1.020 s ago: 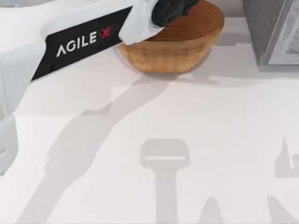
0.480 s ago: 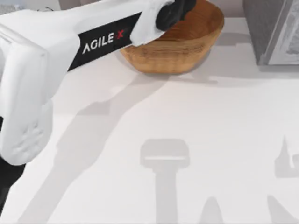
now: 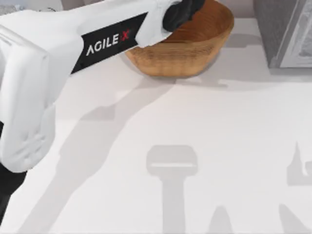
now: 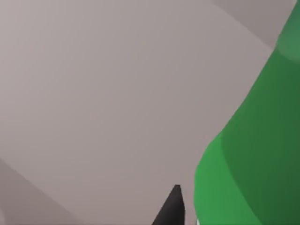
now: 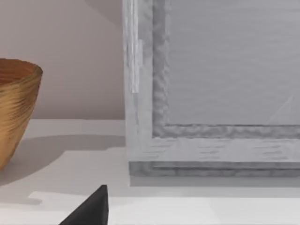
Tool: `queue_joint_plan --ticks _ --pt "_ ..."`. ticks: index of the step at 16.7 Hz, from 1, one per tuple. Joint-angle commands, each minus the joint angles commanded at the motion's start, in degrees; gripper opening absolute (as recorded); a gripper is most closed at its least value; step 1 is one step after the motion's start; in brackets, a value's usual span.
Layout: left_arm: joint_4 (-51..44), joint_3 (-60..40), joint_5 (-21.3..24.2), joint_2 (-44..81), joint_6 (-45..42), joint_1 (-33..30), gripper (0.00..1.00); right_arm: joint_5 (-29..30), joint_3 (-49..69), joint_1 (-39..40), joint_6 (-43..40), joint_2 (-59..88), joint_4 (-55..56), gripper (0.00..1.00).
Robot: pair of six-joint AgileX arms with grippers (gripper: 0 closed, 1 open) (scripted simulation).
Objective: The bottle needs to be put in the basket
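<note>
My left arm reached across the table point(image 3: 195, 146) toward twelve o'clock, and my left gripper point(image 3: 181, 10) hung over the basket point(image 3: 195, 53), above its middle to far side. In the left wrist view the bottle point(image 4: 253, 154) sat right against one dark fingertip point(image 4: 172, 208), so I judged it was in my grasp, though I could not tell how the fingers stood around it. To do this step well, I would have stayed over the hollow and lowered before letting go, since a smooth, rounded plastic bottle could roll or bounce. The basket was a wide woven bowl, tan and ribbed, with sloping walls that should gather it inward. A grey framed box point(image 3: 287, 34) stood at two o'clock. My right gripper point(image 5: 91, 208) waited parked near that box, its fingers unreadable.
</note>
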State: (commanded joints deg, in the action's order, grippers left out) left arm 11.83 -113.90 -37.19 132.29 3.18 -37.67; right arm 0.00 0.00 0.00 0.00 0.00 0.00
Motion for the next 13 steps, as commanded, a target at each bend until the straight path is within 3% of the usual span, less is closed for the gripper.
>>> queue_joint_plan --ticks 7,13 --pt "0.0 0.0 0.0 0.0 0.0 0.0 0.98 0.0 0.0 0.0 0.0 0.0 0.0 1.00" --pt "0.0 0.0 0.0 0.0 0.0 0.0 1.00 0.0 0.0 0.0 0.0 0.0 0.0 1.00"
